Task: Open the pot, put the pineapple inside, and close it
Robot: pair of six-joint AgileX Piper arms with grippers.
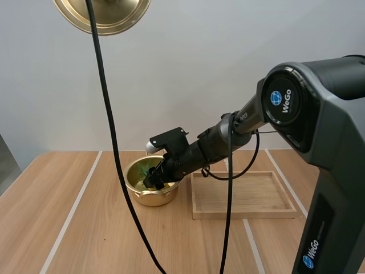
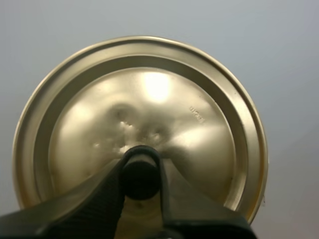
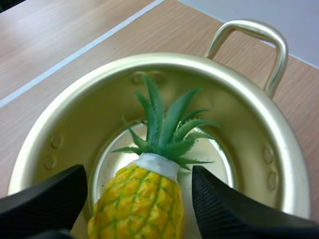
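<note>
My right hand (image 3: 139,172) is open around the pineapple (image 3: 135,201), low in the pot (image 3: 279,164). It looks light and stiff; I'd grip the body, not the leaves. My left hand (image 2: 141,174) pinches the lid (image 2: 149,99) high.

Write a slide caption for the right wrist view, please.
Right gripper, fingers apart, flanking a pineapple inside the open golden pot.

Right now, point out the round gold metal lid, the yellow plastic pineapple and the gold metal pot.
round gold metal lid (image 2: 149,89): left wrist view, on its domed face.
yellow plastic pineapple (image 3: 137,204): right wrist view, on its yellow body.
gold metal pot (image 3: 174,58): right wrist view, on its far rim.
</note>
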